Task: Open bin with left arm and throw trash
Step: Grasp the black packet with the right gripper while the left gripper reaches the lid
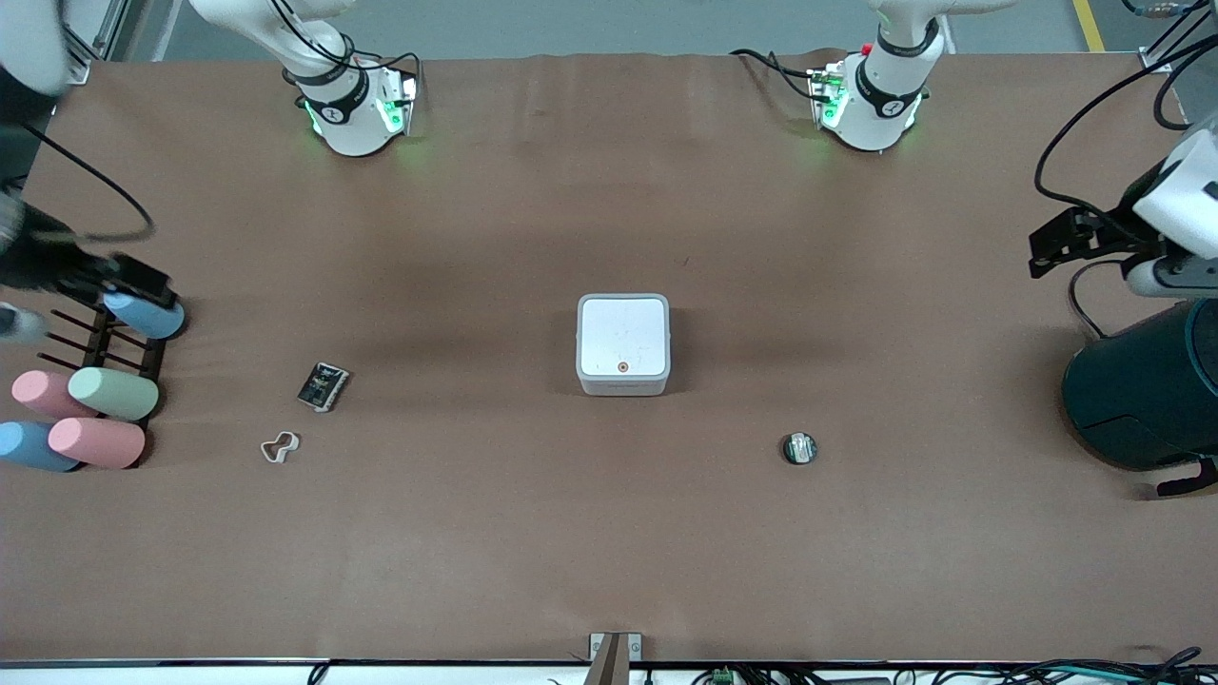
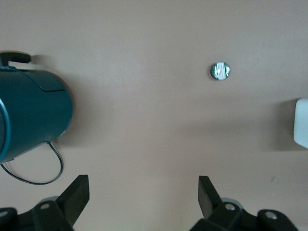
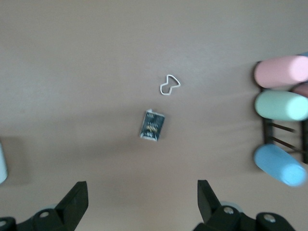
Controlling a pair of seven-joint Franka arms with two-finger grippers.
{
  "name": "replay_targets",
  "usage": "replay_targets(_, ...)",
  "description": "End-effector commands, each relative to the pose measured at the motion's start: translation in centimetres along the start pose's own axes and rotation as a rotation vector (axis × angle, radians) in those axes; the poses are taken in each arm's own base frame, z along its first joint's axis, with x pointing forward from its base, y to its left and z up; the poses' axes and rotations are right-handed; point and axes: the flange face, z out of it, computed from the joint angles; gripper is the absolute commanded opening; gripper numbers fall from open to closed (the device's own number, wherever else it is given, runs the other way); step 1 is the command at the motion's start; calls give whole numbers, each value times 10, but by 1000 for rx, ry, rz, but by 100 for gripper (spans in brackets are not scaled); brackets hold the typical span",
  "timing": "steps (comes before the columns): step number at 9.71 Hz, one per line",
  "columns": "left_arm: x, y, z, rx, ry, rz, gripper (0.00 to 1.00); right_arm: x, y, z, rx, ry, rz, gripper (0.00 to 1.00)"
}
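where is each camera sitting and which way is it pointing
Front view: high across the table, facing both arm bases; it sees the shut bin mid-table. The left claw hangs by the teal cylinder; the right claw is over the pastel cylinders.
Left wrist view: looks down past its own open fingers at the disc.
Right wrist view: looks down past its open fingers at the packet and loop.
Shared: both wrist views catch a bin edge.
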Motion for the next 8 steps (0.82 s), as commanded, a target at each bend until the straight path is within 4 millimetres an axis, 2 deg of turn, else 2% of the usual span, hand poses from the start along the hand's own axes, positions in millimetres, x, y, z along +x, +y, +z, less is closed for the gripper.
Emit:
replay_targets(1,-2,17,4,-12,-50,-9,100,-2,6,92,-8,-17,47,100)
replay_targets(2,3,31,17,-13,-78,3,100,2,6,132,-16,-51,56,100)
replay_targets(3,16,51,44,-17,-120,34,100,1,8,169,-6,-90,76,100)
replay_targets(4,33,77,78,-16,-142,34,100,-3,11,201,25,-86,113,100)
replay_targets(5,48,108,113,0,-151,24,100,-17,16,236,38,-63,143,100)
replay_targets(6,65,123,152,-6,-165,27,100,-28,21,267,50,-41,178,100)
replay_targets(8,96,153,220,-33,-115,56,100,-28,16,312,54,-8,216,100)
